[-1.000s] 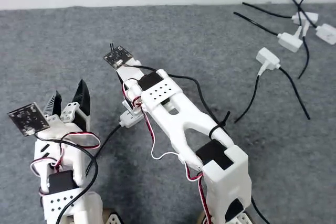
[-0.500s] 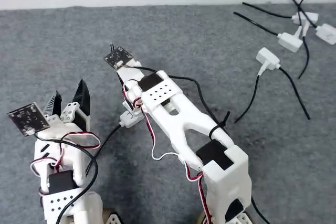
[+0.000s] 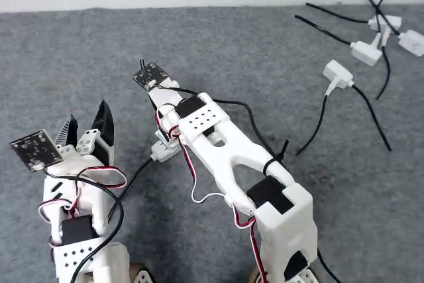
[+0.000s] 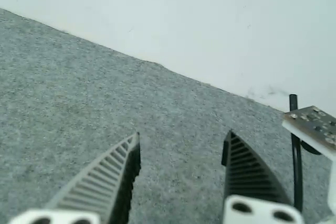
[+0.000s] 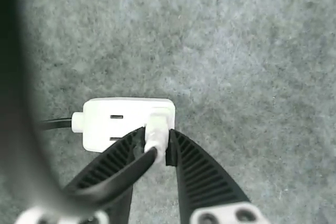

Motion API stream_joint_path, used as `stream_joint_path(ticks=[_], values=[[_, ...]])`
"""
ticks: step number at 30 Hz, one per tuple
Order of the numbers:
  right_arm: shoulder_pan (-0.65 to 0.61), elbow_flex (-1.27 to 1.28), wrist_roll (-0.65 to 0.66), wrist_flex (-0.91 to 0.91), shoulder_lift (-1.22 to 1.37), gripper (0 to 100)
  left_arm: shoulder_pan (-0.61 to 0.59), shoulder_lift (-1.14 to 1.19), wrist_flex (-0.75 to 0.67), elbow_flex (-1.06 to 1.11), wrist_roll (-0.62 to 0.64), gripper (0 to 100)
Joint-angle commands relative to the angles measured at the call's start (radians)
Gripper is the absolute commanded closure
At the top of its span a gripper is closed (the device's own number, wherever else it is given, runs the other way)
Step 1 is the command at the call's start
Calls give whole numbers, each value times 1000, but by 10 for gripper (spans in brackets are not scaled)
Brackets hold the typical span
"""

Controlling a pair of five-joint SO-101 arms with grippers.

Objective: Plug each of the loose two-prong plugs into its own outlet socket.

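In the right wrist view my right gripper (image 5: pixel 156 132) is shut on a white two-prong plug (image 5: pixel 157 128), whose black cord trails back along the fingers. The plug sits against one end of a white outlet socket block (image 5: pixel 123 123) that shows two open slots. From above, that block (image 3: pixel 161 150) lies under the right arm's wrist, with its black cable running toward the near edge. My left gripper (image 4: pixel 181 150) is open and holds nothing, hovering above the carpet at the near left (image 3: pixel 87 126). Four white outlet blocks lie at the far right.
Grey carpet (image 3: pixel 79 51) covers the table up to a white wall at the back. Black cords (image 3: pixel 371 114) sprawl around the far-right outlet blocks. The right arm's camera board (image 4: pixel 313 125) shows beside my left gripper.
The right arm's wrist has lowered slightly over the outlet block. The left arm and the far outlet blocks have not moved.
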Motion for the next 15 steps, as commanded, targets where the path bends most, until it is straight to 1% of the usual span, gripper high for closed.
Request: stream_joint_path(ticks=[1, 5, 6, 11, 15], values=[[-2, -5, 3, 1, -24, 950, -5, 2, -29, -58, -14, 750], [7, -5, 23, 39, -88, 767, -5, 2, -31, -59, -14, 750], [13, -5, 43, 47, -110, 742, -6, 2, -31, -59, -14, 750], [22, -3, 75, 65, -282, 778, -2, 2, -31, -59, -14, 750], [27, -3, 75, 140, -410, 785, 0, 0, -32, -65, -15, 750]])
